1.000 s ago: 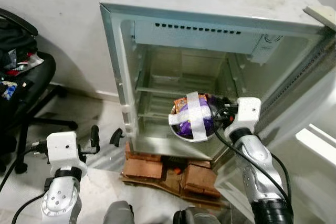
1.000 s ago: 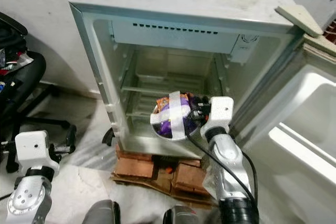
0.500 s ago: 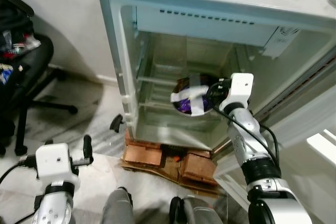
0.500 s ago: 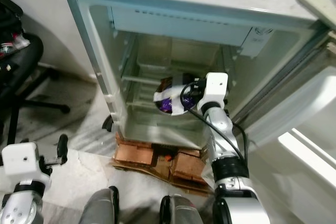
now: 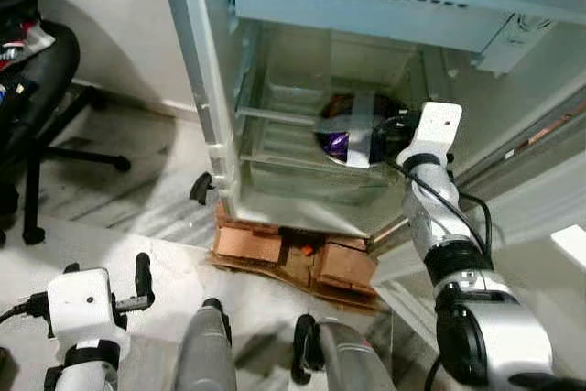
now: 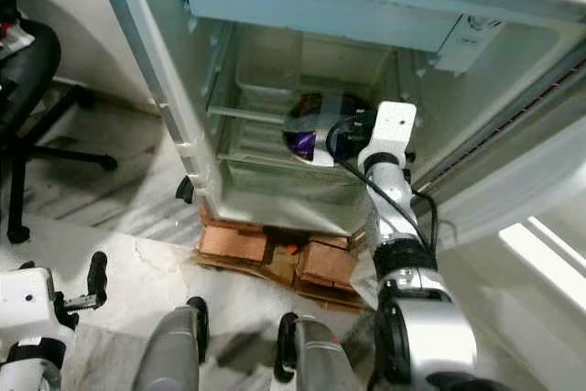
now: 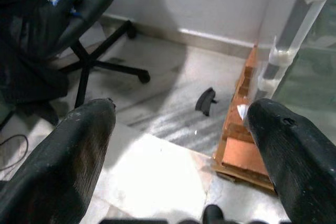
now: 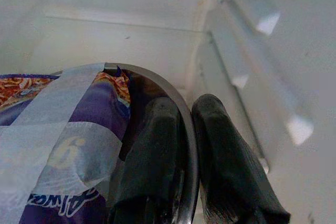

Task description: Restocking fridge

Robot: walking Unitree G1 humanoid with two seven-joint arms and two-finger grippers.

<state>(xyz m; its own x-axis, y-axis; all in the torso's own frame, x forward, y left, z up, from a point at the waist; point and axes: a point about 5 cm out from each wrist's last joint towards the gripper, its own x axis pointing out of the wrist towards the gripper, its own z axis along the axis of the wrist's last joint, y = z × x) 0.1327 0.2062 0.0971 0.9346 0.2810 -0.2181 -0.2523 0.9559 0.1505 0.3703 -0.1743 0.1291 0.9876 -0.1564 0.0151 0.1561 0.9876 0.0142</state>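
A steel bowl [image 5: 351, 131] holding a purple snack packet strapped down with white tape sits inside the open fridge [image 5: 275, 61], at the level of the middle shelf near the right wall. My right gripper [image 5: 388, 135] is shut on the bowl's rim [image 8: 180, 109], one finger [image 8: 149, 166] inside the bowl and the other outside. I cannot tell whether the bowl rests on the shelf. My left gripper [image 5: 139, 287] hangs low at the left, over the floor, open with nothing between its fingers [image 7: 79, 156].
The fridge stands on bricks [image 5: 275, 249]. Its door [image 5: 549, 217] is swung open to the right. A black office chair [image 5: 37, 89] stands at the left, and a small black piece [image 7: 206, 100] lies on the floor by the fridge's corner.
My right gripper has carried the bowl from the fridge's front edge deeper inside. The camera has moved closer and lower, and my left arm now shows lower in view.
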